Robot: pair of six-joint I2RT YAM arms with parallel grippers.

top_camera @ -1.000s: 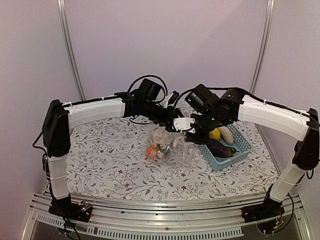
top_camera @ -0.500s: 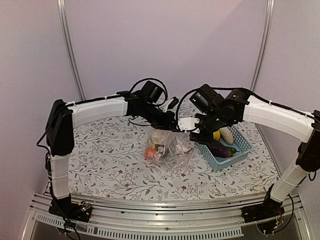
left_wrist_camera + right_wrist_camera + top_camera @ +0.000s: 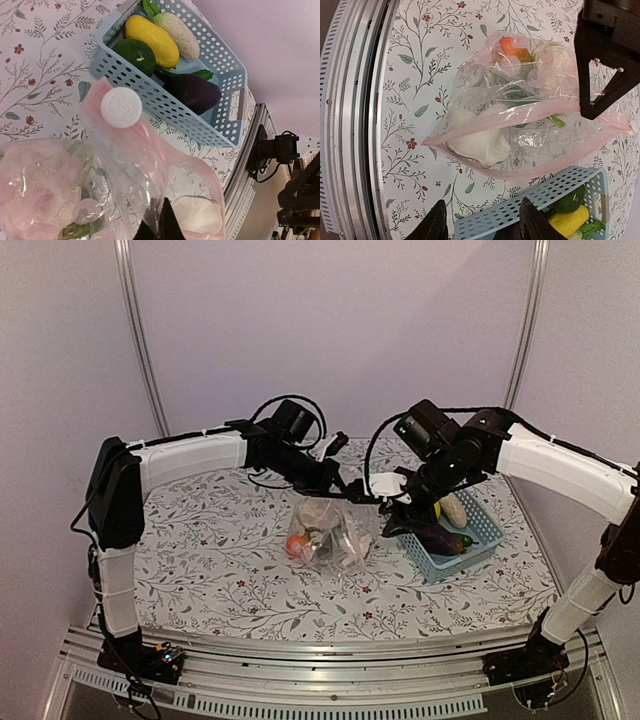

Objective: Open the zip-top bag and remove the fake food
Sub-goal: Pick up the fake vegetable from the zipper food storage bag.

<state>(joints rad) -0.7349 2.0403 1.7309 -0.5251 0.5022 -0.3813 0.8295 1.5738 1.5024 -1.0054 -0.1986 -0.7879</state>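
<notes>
On the flowered table (image 3: pixel 200 540), mid-width: one zip-top bag (image 3: pixel 328 535), clear with a pink zip edge. One light-blue slotted basket (image 3: pixel 482 530) sits just right of it.

Hard to make out:
- Creased plastic blurs the bag's contents from above; only an orange piece (image 3: pixel 297 543) reads clearly there.
- Right wrist view: the bag's mouth (image 3: pixel 520 115) gapes, its two pink edges apart. A white cauliflower (image 3: pixel 480 140) lies just inside. The basket (image 3: pixel 520 212) is cut off at the frame's bottom.
- Left wrist view: a white disc (image 3: pixel 121 107) sits at the bag's edge just beside the basket wall (image 3: pixel 150 87). I cannot tell what it is.
- The right hand (image 3: pixel 393 515) covers the basket's far-left corner from above.

Hands:
- Left hand (image 3: pixel 338 483): fingers pinched together on the bag's far top edge, plastic caught between them (image 3: pixel 161 220).
- Right hand (image 3: pixel 482 222): fingers stand apart, nothing between them, above the gap between bag and basket.

Counts, fake food:
- In the basket, five solid pieces: yellow fruit (image 3: pixel 152 35), cream ribbed piece (image 3: pixel 177 35), dark green round piece (image 3: pixel 134 56), purple eggplant (image 3: pixel 192 92), green piece beside it. A green leaf (image 3: pixel 149 7) shows at the far end.
- In the bag, at least four: the orange piece, the cauliflower, a pale lump (image 3: pixel 547 55), leafy greens (image 3: pixel 555 120). A full count is not possible through the plastic.
</notes>
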